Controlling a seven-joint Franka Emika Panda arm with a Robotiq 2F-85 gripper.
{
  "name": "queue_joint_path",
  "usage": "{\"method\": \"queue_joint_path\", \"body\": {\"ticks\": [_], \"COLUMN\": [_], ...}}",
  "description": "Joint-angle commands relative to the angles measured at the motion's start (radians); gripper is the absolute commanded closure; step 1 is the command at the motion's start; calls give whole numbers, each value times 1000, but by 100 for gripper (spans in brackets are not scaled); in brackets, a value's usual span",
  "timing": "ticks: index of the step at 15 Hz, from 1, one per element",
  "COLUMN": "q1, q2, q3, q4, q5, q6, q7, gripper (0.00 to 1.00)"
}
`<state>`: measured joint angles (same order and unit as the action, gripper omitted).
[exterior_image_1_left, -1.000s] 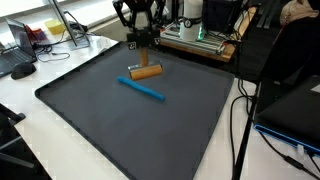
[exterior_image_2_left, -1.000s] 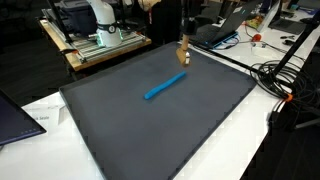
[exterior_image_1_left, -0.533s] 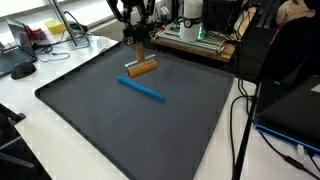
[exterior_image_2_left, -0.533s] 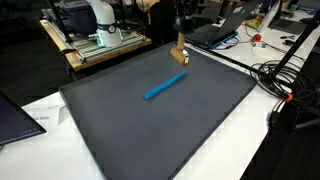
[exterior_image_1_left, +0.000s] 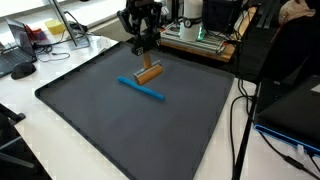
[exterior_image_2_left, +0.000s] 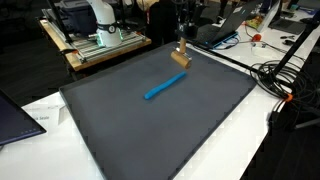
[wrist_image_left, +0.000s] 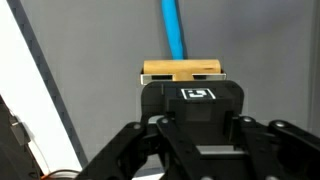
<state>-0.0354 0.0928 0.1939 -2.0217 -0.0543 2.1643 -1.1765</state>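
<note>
Gripper (exterior_image_1_left: 146, 58) jaws pinch the wood roller (exterior_image_1_left: 148, 72) near the mat's (exterior_image_1_left: 120, 135) far edge; the roller's held up clear of the mat. To do this well, I'd say: grip centred, roller level, slow moves so it doesn't twist. Blue dough strip (exterior_image_1_left: 140, 89) lies just beside it, toward mat centre, and is likely the thing to roll. Cables (exterior_image_2_left: 278, 78) & laptop (exterior_image_2_left: 14, 115) sit off the mat, well apart.

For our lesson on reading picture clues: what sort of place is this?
Probably a robotics lab: the tool grips a wooden roller over a dark mat, with bench equipment and loose cables nearby.
</note>
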Motion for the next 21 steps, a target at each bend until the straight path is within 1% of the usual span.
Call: {"method": "queue_joint_path", "body": {"ticks": [1,5,9,14,21], "q1": [32,35,36,41,52], "q2": [6,28,46,78,128], "q3": [-36,-49,-58,-62,-70], "q4": [-24,-33,-35,-28,-18], "q5": [18,20,13,0,-41], "q6": [37,32,43,42,85], "q7": [-139,-218,-229,-187,-121], "gripper": [78,78,78,78,78]}}
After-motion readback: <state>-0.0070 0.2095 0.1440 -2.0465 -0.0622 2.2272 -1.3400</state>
